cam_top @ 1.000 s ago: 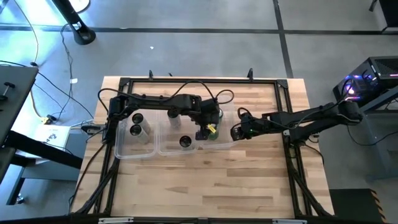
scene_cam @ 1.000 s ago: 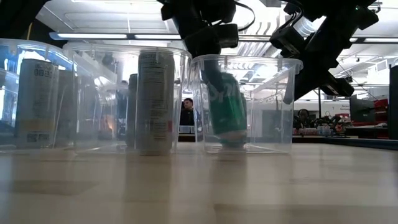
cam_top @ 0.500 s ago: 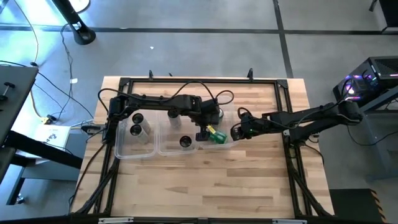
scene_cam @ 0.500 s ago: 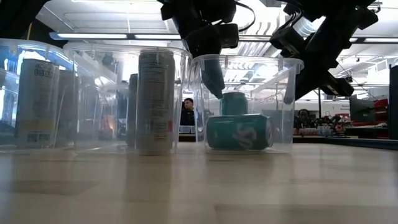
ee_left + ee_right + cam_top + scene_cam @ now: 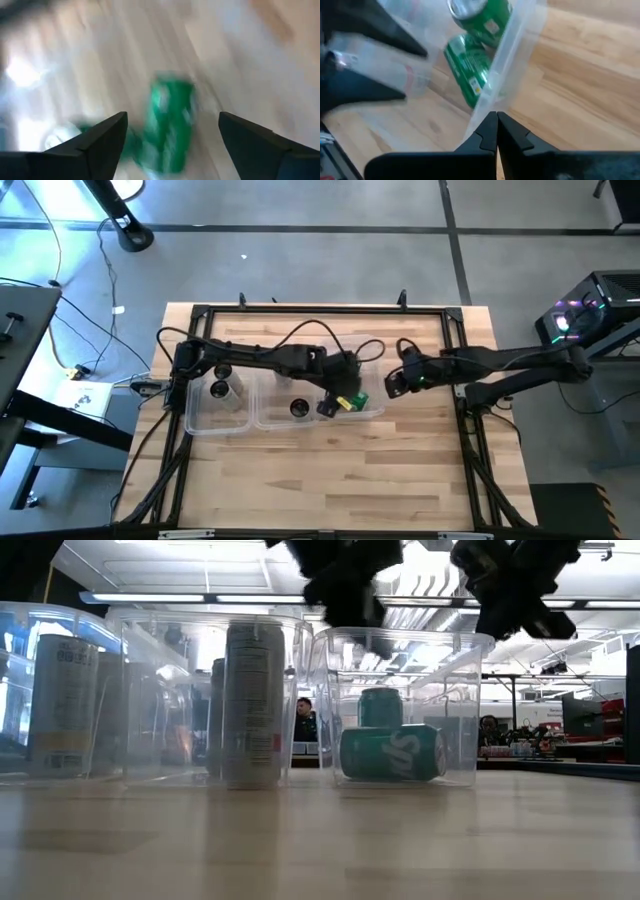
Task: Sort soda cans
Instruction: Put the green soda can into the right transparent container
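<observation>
A green soda can [image 5: 391, 751] is seen lying on its side in the clear tub [image 5: 470, 700] directly beneath the left claw [image 5: 335, 402], with a second green can [image 5: 379, 706] standing upright just behind it. The left claw is held above the toppled can with its fingers [image 5: 100, 137] spread apart and nothing between them; in the left wrist view the green can shows in the gap, well clear of both fingers. The right claw [image 5: 392, 383] is rising just beside the same tub, pressed fully together and empty. Away from the left claw, in the neighbouring tubs, the black and pale cans are seen standing. The fallen can is judged light, thin-walled and smooth: it is likely to roll if nudged and to dent if squeezed hard. A grasp across the round body near mid-length is judged best, with the fingers set square to the can's axis, so that it can then be tipped upright.
</observation>
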Controlling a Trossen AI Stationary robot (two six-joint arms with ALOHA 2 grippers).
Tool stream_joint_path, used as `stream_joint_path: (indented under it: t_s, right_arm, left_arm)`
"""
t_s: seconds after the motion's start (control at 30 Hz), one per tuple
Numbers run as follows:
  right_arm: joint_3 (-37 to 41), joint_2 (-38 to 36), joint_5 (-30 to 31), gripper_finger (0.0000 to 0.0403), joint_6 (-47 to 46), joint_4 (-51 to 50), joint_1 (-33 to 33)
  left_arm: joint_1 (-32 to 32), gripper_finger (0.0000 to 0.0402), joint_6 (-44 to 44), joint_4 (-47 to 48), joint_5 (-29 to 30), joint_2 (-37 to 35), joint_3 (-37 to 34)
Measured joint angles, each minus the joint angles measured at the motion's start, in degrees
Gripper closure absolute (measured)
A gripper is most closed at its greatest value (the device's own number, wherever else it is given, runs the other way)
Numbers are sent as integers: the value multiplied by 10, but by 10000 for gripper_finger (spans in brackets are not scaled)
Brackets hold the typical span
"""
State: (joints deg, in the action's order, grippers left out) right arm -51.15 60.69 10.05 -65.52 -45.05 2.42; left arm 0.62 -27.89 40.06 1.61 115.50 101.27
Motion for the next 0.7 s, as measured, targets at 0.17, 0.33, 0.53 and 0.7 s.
stream_joint_path:
  t_s: [0.17, 0.33, 0.53, 0.7]
  right_arm:
    - [-8, -23, 7, 403, 0, -10, -1]
    - [-8, -32, 7, 403, -2, -15, -1]
    - [-8, -33, 4, 403, -15, -10, -1]
    - [-8, -33, 4, 403, -15, -8, -1]
  left_arm:
    - [8, 119, -45, -31, -7, 9, 11]
    - [15, 127, -59, -34, -30, 38, 9]
    - [22, 129, -22, -17, -70, 73, 13]
    - [28, 129, -1, 2, -88, 80, 13]
